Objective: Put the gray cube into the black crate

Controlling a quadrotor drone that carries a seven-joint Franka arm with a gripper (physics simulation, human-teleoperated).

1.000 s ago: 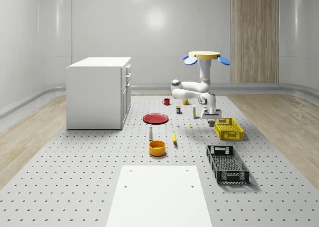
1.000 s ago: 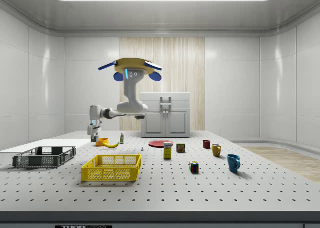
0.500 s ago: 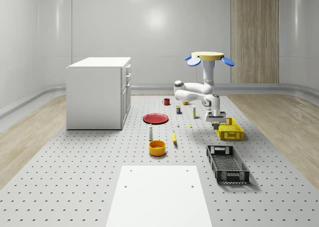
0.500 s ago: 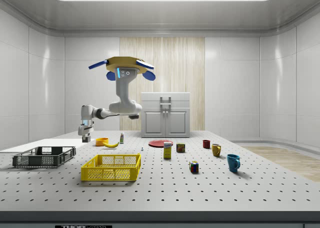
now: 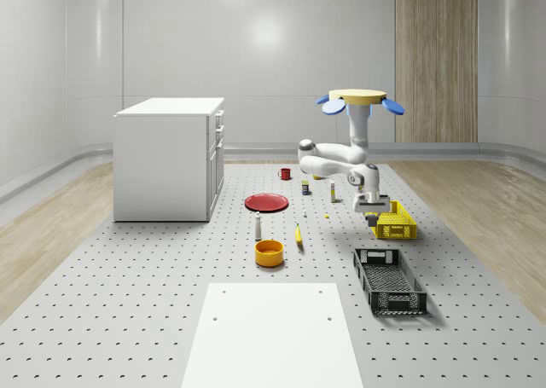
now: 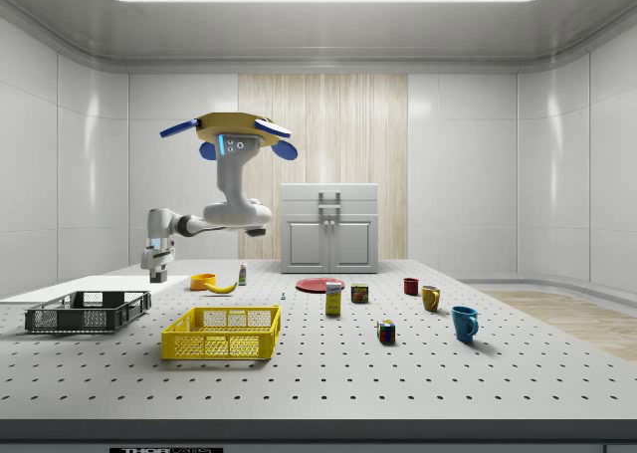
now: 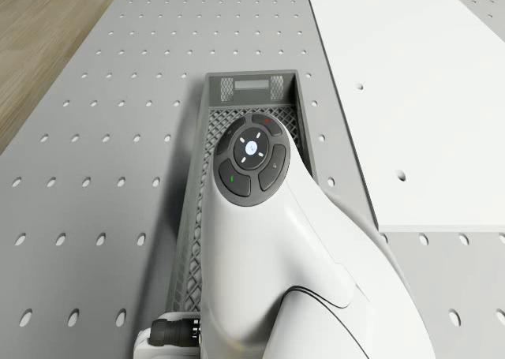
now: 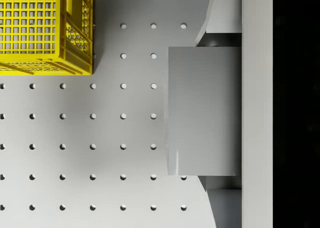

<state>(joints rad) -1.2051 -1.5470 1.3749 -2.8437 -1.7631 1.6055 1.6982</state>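
Your gripper (image 5: 373,208) is clamped on the gray cube (image 8: 204,110), carried in the air over the table beside the yellow crate (image 5: 392,221). The black crate (image 5: 389,280) lies nearer the whole-scene camera — its long axis runs that way — and the drone (image 5: 357,99) hovers behind.

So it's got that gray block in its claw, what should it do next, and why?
Probably carry on toward the long black mesh crate before letting go. The wrist view shows the gray cube clamped in the claw above bare perforated floor, with the yellow basket nearby. In the side view, the hovering drone holds the claw short of the crate.
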